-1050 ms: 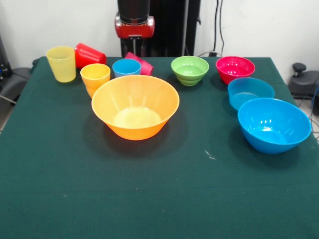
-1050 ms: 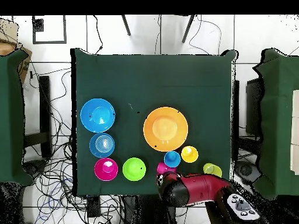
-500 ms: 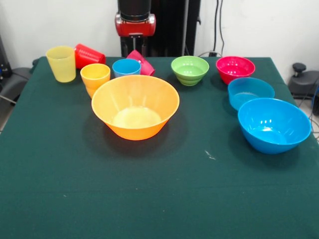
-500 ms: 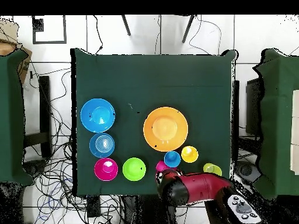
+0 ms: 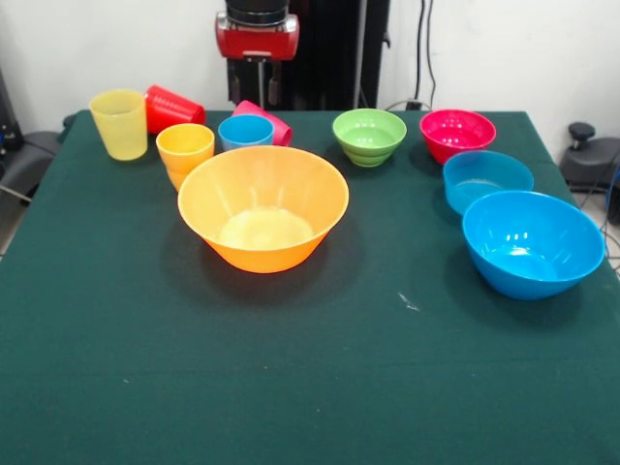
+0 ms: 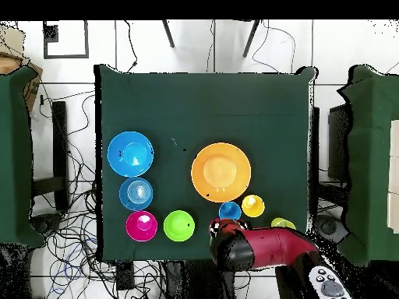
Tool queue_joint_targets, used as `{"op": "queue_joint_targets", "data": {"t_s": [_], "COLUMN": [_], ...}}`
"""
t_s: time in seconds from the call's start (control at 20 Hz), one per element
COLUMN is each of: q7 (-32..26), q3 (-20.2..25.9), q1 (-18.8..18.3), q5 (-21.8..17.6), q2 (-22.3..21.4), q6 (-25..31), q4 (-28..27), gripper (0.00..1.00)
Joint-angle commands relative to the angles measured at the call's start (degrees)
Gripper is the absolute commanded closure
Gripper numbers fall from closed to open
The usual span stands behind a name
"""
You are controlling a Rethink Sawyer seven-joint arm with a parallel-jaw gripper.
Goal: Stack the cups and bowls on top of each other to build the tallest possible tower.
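A: Where is the pincer (image 5: 263, 76)?

B: It hangs above the pink plastic cup (image 5: 267, 120) that lies on its side. It is wide open; nothing seems held.

A: And the others?

B: Just in front of it stands the light blue plastic cup (image 5: 245, 131), then the large orange plastic bowl (image 5: 263, 206). Nothing is stacked on the green tabletop (image 5: 310, 387).

A: How will they handle?

B: Probably light, stiff, glossy, so slippery. A grip on the rim wall looks best.
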Motion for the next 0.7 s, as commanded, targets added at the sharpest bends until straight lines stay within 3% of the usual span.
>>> {"op": "queue_joint_targets", "data": {"t_s": [0.05,0.4,0.7], "q7": [-1.8,-0.2,-0.8], "q3": [7.1,4.0,5.8], "q1": [0.4,3.9,2.7], "q5": [3.6,2.0,3.6], "q2": [-1.7,-2.5,-2.1], "q6": [8.0,10.2,10.8], "q4": [0.4,-1.4,-1.0], "gripper": [0.0,0.0,0.0]}}
